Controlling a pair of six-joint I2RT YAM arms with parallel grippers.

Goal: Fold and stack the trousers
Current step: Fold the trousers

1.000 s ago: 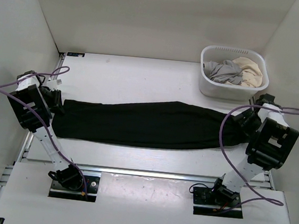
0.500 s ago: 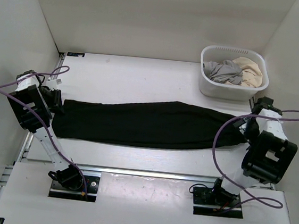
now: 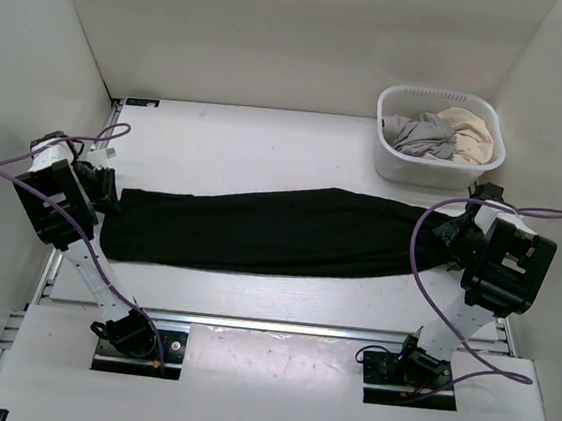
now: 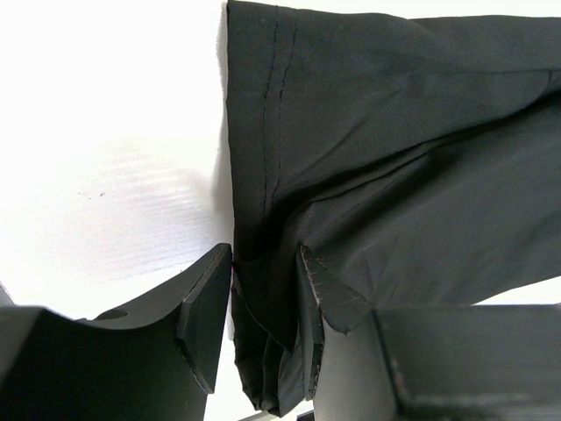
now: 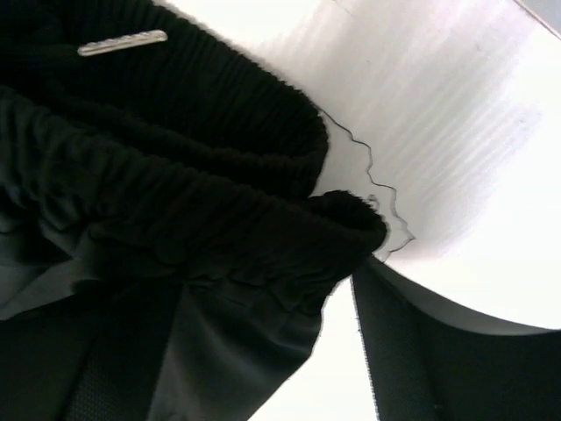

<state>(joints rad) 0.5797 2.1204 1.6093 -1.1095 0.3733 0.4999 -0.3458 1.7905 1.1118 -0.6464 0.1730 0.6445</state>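
The black trousers (image 3: 269,231) lie stretched flat across the middle of the table (image 3: 268,144), with the hem end at the left and the ribbed waistband (image 5: 202,202) at the right. The left gripper (image 4: 263,307) has its jaws part open around a bunched stretch of the hem end, several layers lying between the fingers. A hold here would sit close to the cloth's edge, so in my judgement a firm pull or lift could let the thin, smooth fabric slide out. It could also carry only some of the layers and leave one leg behind, skewing the fold. The right gripper (image 3: 451,240) is at the waistband, and its wrist view shows one finger (image 5: 429,360) most clearly, beside the thick elastic; its jaws stand parted and do not clamp the band. A grab on the top layer alone would let the waist gape as it rises. From above, both arms cover their own fingertips. The laundry basket (image 3: 434,174), holding a grey garment (image 3: 420,135) and a beige garment (image 3: 470,135), stands near the right arm, where an elbow or the purple cable (image 3: 422,256) could catch it.
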